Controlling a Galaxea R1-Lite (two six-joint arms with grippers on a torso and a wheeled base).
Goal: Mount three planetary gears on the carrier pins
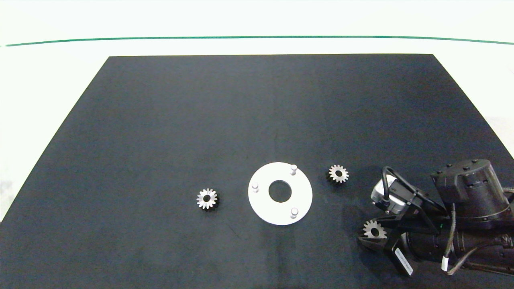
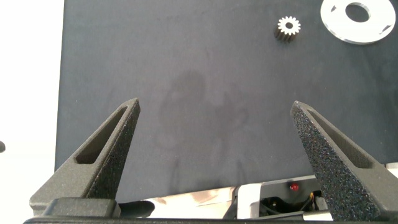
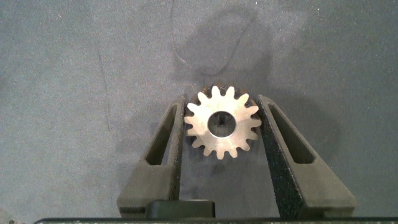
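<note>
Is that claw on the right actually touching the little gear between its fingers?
Touching. The right wrist view shows the gear with its teeth meeting the inner faces of both fingers of the right gripper.

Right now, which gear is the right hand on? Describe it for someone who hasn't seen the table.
Start at the white disc on the black mat. Go right and slightly nearer, to the dark right arm. That gear alone sits between the right hand's fingers; the other two lie untouched.

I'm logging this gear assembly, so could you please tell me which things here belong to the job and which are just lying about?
Part of the job:
- gear in the right hand
- gear left of the disc
- gear right of the disc
- carrier disc with three pins

Lying about:
- nothing; only the black mat
</note>
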